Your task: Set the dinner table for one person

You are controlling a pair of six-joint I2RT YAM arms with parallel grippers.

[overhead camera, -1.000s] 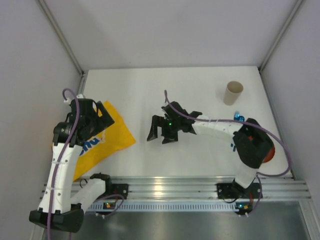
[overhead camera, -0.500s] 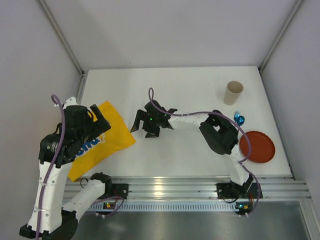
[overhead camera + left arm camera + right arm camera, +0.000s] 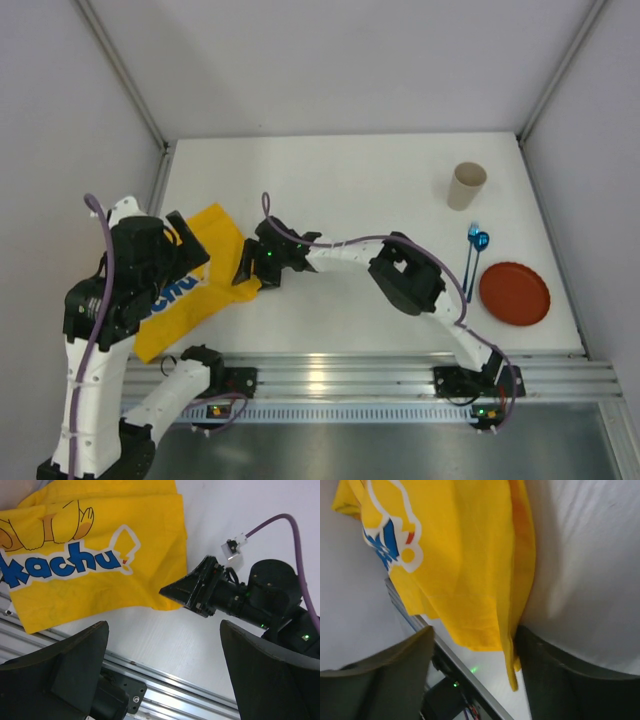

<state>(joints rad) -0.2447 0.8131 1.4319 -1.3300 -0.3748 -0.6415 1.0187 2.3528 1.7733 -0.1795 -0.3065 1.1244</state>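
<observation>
White desk (image 3: 360,190) fills the overhead view. A yellow mat (image 3: 218,242) lies at its left, and a paper cup (image 3: 466,185), blue utensil (image 3: 472,258) and red plate (image 3: 514,293) sit at its right. From the left wrist, the left tool (image 3: 162,630) hangs spread wide over the mat's corner. From the right wrist, the right tool (image 3: 472,632) stands apart, straddling the mat's edge.

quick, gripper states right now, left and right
Left gripper: open, empty.
Right gripper: open, yellow mat corner between its fingers.

A lab test cell: plain white walls (image 3: 340,60), aluminium rail (image 3: 400,375).
</observation>
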